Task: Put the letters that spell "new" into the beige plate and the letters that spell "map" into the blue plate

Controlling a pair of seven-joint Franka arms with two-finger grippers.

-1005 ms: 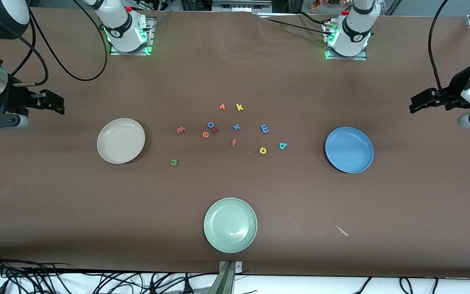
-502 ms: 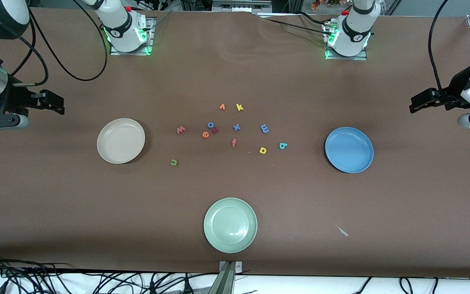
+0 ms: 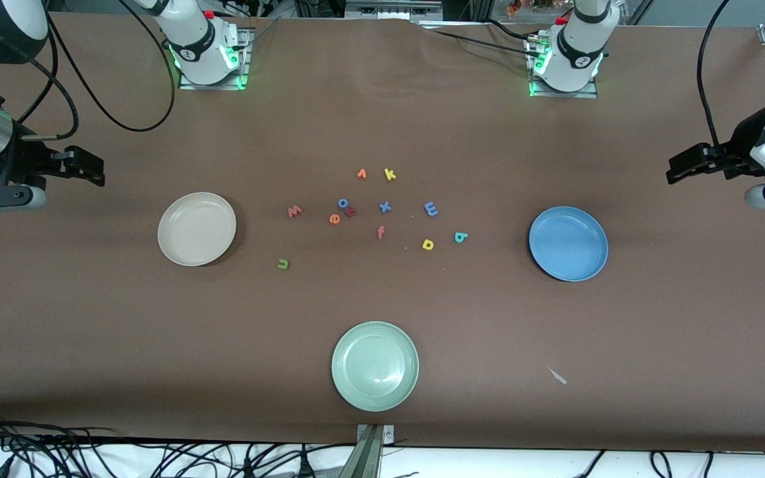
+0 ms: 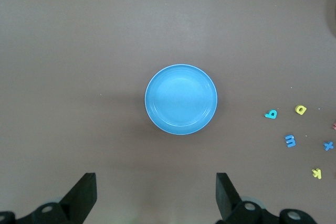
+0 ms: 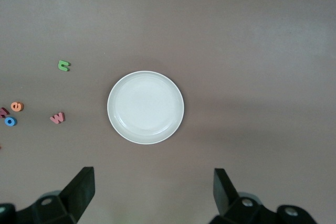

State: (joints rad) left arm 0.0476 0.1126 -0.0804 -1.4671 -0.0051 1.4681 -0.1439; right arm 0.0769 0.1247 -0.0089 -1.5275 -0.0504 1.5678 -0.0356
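foam letters all loose mid-table, between round cream-beige plate (image 3: pixel 196 229) and round medium-blue plate (image 3: pixel 568 243), both bare. right gripper (image 5: pixel 152 188) above beige, left gripper (image 4: pixel 156 192) above blue, both spread wide, grasping nothing. best begun with green n (image 3: pixel 283 264): descend straight, pinch across its strokes.

pale green plate (image 3: pixel 374 366) nearest camera | stray letters — orange v (image 3: pixel 361 174), yellow k (image 3: pixel 390 174), blue x (image 3: pixel 385 207) | scrap (image 3: pixel 558 376), perhaps paper

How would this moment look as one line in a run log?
left gripper: open, waiting | right gripper: open, waiting | blue plate, beige plate: no letters
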